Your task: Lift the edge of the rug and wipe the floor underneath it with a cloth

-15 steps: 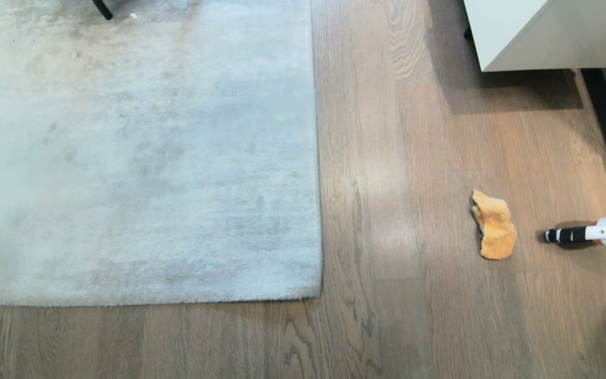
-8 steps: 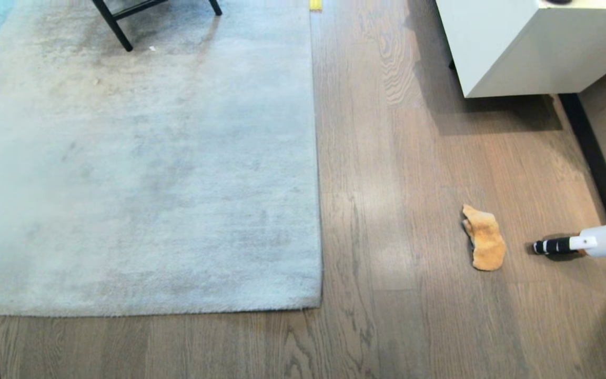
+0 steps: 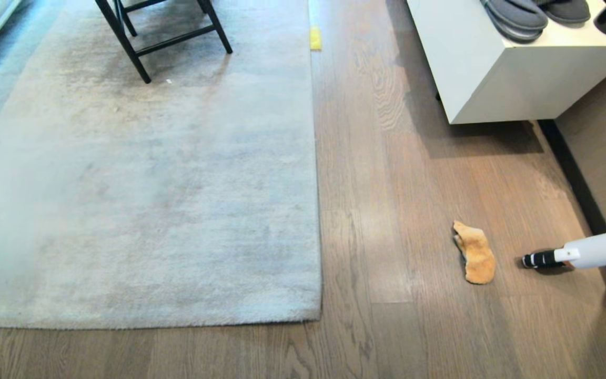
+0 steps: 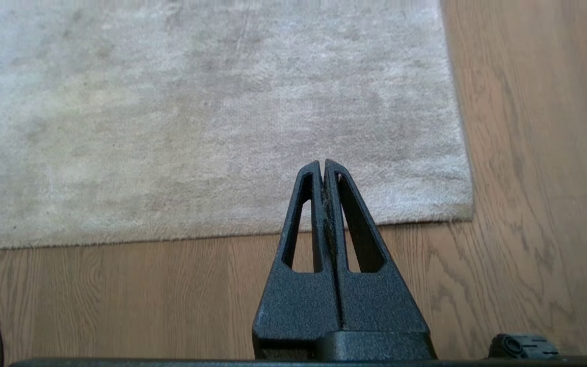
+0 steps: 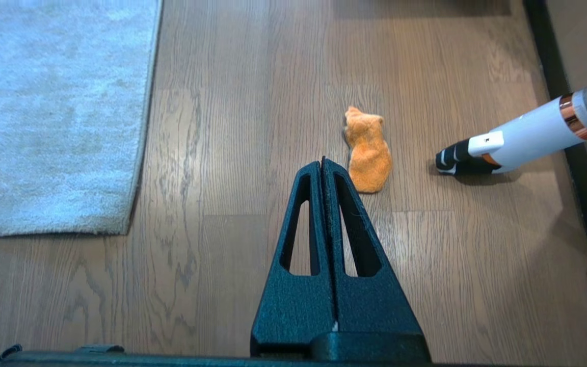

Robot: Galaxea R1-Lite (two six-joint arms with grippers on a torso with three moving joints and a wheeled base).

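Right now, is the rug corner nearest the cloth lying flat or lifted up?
Flat. The rug edge lies flush on the floor, no backing showing; the cloth sits apart on bare planks.

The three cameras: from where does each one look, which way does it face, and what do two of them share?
Head view: high on the robot, facing forward and down at the rug, floor, cloth and white cabinet; no arm shows.
Left wrist view: behind the left gripper, jaws shut, facing the rug edge.
Right wrist view: behind the right gripper, jaws shut, facing the cloth and vacuum nozzle.
Shared: head and right wrist views both show cloth, nozzle and rug corner.
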